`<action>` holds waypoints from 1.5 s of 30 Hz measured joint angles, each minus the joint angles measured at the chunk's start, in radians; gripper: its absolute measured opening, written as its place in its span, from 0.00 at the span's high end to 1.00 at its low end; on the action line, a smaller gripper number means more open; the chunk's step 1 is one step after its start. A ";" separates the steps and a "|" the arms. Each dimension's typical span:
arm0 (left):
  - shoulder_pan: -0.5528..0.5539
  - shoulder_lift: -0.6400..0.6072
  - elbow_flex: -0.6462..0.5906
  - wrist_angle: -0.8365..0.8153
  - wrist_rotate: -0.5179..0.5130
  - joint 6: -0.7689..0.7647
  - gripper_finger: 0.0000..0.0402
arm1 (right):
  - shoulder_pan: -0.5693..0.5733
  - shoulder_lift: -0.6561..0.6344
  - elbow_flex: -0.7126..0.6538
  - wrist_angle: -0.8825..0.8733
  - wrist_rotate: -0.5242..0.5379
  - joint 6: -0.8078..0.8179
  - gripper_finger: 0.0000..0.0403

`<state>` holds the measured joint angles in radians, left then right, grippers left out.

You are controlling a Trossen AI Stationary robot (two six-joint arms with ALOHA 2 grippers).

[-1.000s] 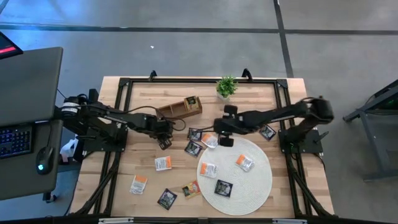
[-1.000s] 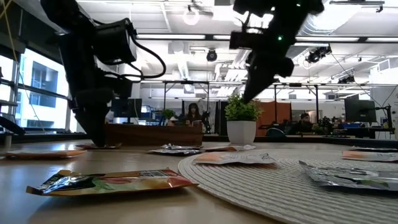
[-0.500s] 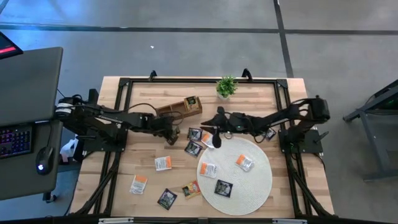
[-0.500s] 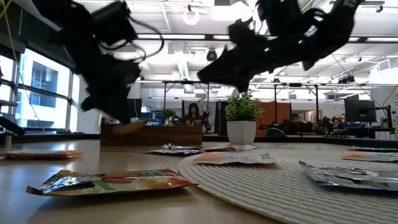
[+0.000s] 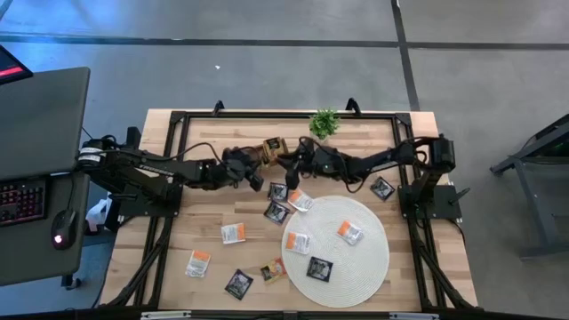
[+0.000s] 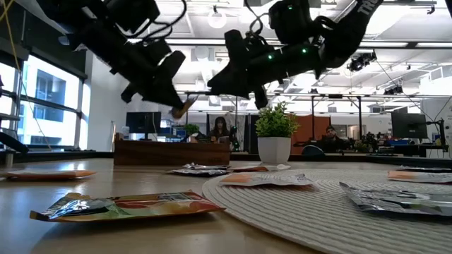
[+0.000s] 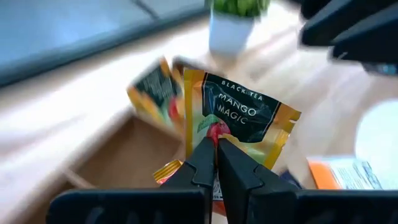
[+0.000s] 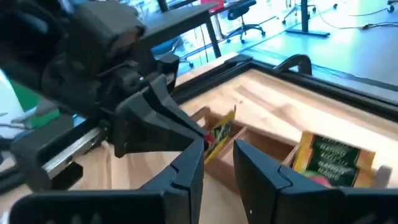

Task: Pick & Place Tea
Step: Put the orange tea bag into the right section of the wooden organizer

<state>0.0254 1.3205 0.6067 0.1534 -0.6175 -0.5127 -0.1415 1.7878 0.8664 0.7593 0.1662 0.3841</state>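
Wooden tray (image 5: 264, 151) sitting below both jaws. Left gripper (image 7: 214, 163) jaws clamping black-and-yellow tea sachet (image 7: 239, 121) by one edge, sachet standing upright beyond tips, above tray. Right gripper (image 8: 217, 163) hovering opposite, jaws standing apart, holding nothing.

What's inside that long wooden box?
One yellow-and-black tea sachet stands upright at one end of the wooden tray. The arms cover most of it from above, so its other compartments can't be checked.

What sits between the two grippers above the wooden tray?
In the right wrist view, the left gripper holds a yellow sachet directly ahead of the right gripper, whose fingers stand apart; the wooden tray lies beneath.
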 joint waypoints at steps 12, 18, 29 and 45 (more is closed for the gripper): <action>0.001 0.000 0.002 0.193 -0.066 0.225 0.98 | -0.036 0.000 0.048 0.025 -0.083 -0.033 0.79; 0.001 0.000 0.002 0.188 -0.074 0.225 0.98 | -0.020 0.000 0.051 0.075 -0.079 -0.087 0.79; 0.001 0.000 0.002 0.299 -0.075 0.300 0.98 | -0.044 0.000 0.050 0.047 -0.067 -0.097 0.80; 0.000 0.000 0.002 0.287 -0.054 0.303 0.98 | -0.055 0.000 0.049 0.064 0.027 -0.236 0.80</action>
<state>0.0257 1.3209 0.6086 0.4400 -0.6712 -0.2096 -0.1964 1.7878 0.9154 0.8232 0.1933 0.1483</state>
